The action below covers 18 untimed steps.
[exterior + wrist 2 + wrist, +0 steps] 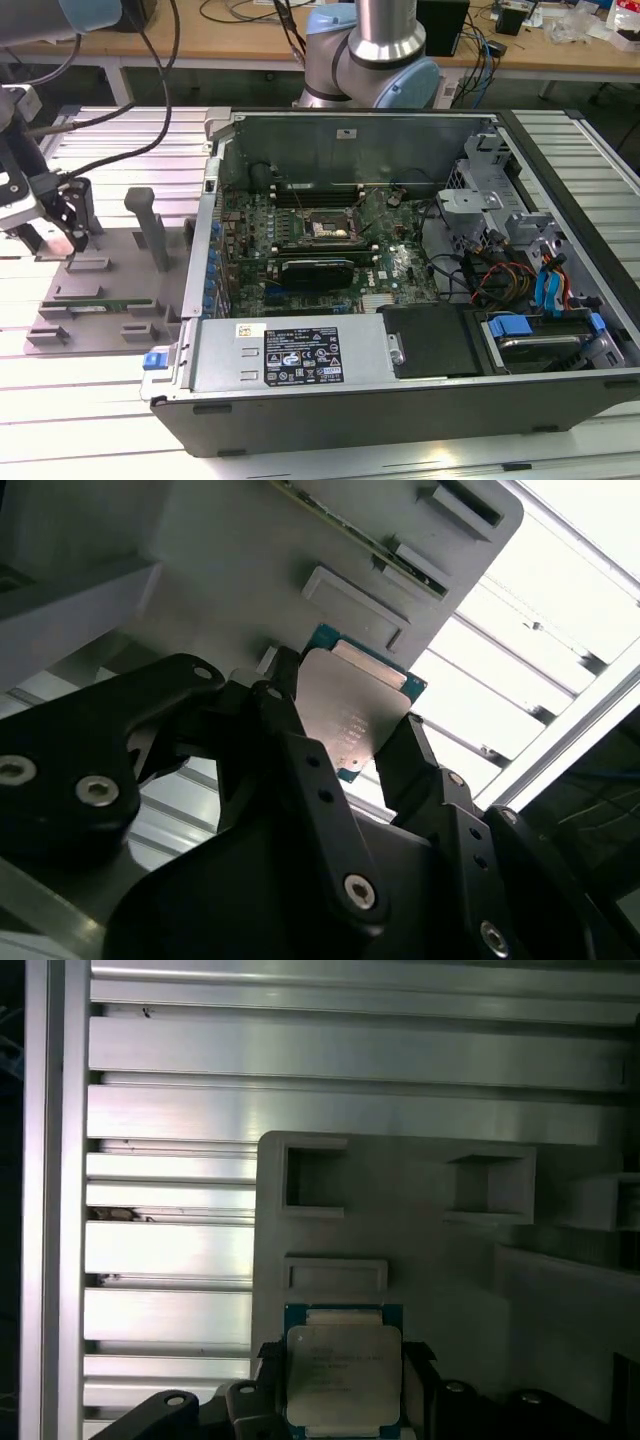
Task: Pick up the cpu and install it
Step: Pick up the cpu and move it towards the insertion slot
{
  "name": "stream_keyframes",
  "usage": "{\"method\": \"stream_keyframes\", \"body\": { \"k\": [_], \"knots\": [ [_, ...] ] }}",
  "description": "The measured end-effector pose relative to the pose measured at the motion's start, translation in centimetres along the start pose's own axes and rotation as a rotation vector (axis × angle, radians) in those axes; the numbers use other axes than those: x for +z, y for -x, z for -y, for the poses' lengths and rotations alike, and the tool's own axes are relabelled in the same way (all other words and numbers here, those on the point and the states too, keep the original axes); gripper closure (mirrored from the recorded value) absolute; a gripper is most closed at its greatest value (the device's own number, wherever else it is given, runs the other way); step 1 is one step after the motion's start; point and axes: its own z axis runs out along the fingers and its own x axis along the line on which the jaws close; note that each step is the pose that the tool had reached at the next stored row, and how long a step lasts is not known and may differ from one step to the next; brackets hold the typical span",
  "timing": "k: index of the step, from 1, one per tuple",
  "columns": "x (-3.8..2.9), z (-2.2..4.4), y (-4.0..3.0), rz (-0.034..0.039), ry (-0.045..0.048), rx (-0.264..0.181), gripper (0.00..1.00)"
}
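My gripper (72, 228) looks clenched on the cpu (343, 1375), pinching two opposite edges at the grey holder (120, 265) on the desk (90, 420). The hold looks thin, so I judge a jerk could tilt or drop the chip.

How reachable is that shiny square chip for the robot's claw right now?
Yes, reachable, it seems: the gripper is at the cpu, fingers on two opposite edges, apparently pinching it over the grey tray, with nothing in between.
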Motion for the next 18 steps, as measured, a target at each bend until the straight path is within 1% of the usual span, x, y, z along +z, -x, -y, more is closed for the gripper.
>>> {"method": "stream_keyframes", "body": {
  "k": [3, 4, 6, 8, 12, 13, 15, 17, 18],
  "knots": [
    [-0.67, 0.01, 0.02, -0.0001, 0.0, 0.0, 0.45],
    [-1.06, 0.02, 0.03, 0.0, 0.0, 0.0, 0.45],
    [-1.37, 0.03, 0.04, 0.0, 0.0001, 0.0, 0.45],
    [-2.37, 0.04, 0.06, -0.0001, 0.0, 0.0, 0.45],
    [-3.0, 0.06, 0.08, -0.0001, 0.0, 0.0, 0.45],
    [-3.32, 0.06, 0.09, 0.0, 0.0, 0.0, 0.45],
    [-3.63, 0.07, 0.09, 0.0, 0.0, 0.0, 0.45],
    [-4.29, 0.08, 0.11, -0.0001, 0.0, 0.0, 0.45],
    [-4.45, 0.08, 0.11, -0.0001, 0.0, 0.0, 0.45]
  ]
}}
